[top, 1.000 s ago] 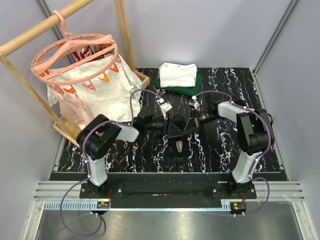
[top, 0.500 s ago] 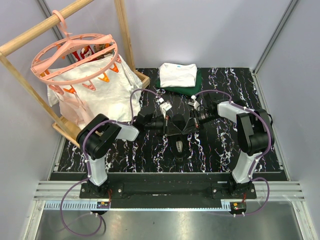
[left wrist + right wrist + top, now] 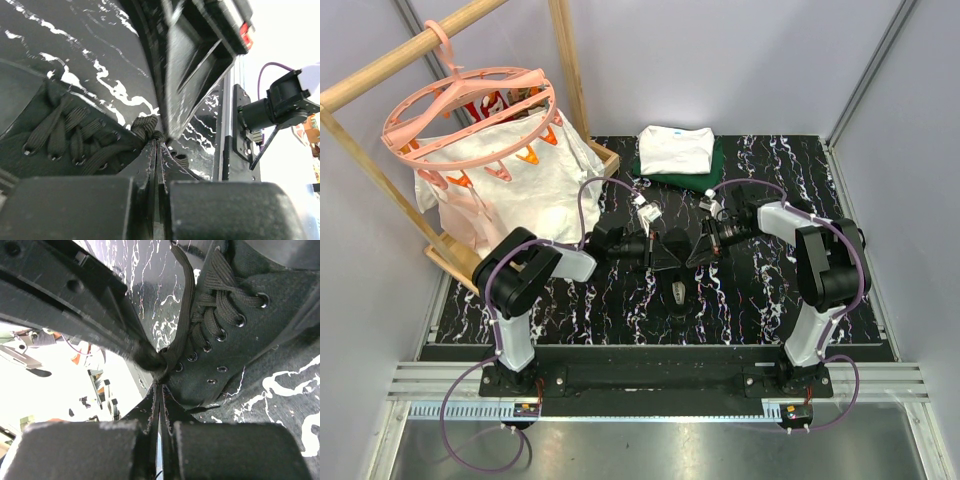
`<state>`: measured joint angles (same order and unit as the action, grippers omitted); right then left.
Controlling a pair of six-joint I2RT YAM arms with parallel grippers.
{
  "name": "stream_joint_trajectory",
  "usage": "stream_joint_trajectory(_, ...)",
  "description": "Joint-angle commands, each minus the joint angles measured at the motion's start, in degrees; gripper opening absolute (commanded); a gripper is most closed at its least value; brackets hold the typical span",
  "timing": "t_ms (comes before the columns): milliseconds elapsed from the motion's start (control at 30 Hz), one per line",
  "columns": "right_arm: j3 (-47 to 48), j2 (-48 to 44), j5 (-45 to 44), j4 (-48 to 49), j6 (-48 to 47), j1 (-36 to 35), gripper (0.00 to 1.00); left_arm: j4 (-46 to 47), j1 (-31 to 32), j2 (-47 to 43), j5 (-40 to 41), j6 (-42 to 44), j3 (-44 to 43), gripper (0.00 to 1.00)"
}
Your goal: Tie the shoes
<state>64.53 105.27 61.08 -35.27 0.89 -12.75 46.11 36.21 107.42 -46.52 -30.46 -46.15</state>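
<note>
The shoe (image 3: 677,276), a small black lace-up sneaker with a pale grey patch (image 3: 678,292) at its near end, lies mid-table between both arms. My left gripper (image 3: 667,250) comes in from the left and my right gripper (image 3: 693,252) from the right, tips nearly meeting over the shoe. In the left wrist view the left gripper (image 3: 157,142) is shut, with a black lace (image 3: 146,125) bunched at its tip beside the laced eyelets (image 3: 65,135). In the right wrist view the right gripper (image 3: 160,386) is shut on a lace (image 3: 172,352) running up from the shoe (image 3: 250,340).
Folded white and dark green clothes (image 3: 676,152) lie at the back of the black marbled table (image 3: 760,300). A wooden rack (image 3: 572,70) with a pink round hanger (image 3: 470,115) and a white cloth (image 3: 510,190) stands at the left.
My left gripper has closed at the laces and drawn slightly left. The right gripper stayed shut and shifted a little to the right.
</note>
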Motion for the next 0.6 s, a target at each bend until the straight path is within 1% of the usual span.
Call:
stream_joint_trajectory(0,1.65,-3.23,0.36,-1.29,-0.62,0.8,0.0,0.57,-1.14,-1.77,-0.32,2.24,1.15,0.0)
stream_joint_trajectory(33,1.82,-3.32,0.1,-1.38,-2.19,0.8,0.0,0.48,-1.22,-1.95,-0.41,2.59,1.32,0.0)
stream_joint_trajectory(167,2.53,-2.71,0.0,-1.91,-2.73,0.8,0.0,0.12,-1.23,-2.12,-0.76,3.21,1.41,0.01)
stream_joint_trajectory(233,2.7,-2.44,0.09,-2.09,-2.82,0.8,0.0,0.82,-1.23,-2.3,-1.03,2.6,1.41,0.09)
stream_joint_trajectory(267,2.88,-2.18,0.27,-2.09,-2.91,0.8,0.0,2.22,-1.23,-2.3,-1.64,2.16,1.59,0.16)
stream_joint_trajectory(300,2.88,-2.0,0.18,-2.17,-2.91,0.89,0.0,2.49,-1.23,-2.3,-1.73,1.55,1.5,0.28)
stream_joint_trajectory(333,2.88,-1.83,0.27,-2.18,-2.91,0.8,0.0,2.93,-1.23,-2.47,-2.08,1.28,1.42,0.32)
stream_joint_trajectory(433,2.97,-1.74,0.36,-2.18,-2.91,0.63,0.0,3.99,-1.31,-4.22,-3.22,1.36,1.59,0.4)
stream_joint_trajectory(533,2.88,-1.82,0.36,-2.35,-2.99,0.71,0.0,1.36,-2.45,-6.94,-2.96,3.12,1.68,0.42)
stream_joint_trajectory(567,2.88,-1.74,0.27,-2.26,-3.17,0.63,0.0,-0.91,-2.98,-7.65,-2.0,3.73,1.59,0.43)
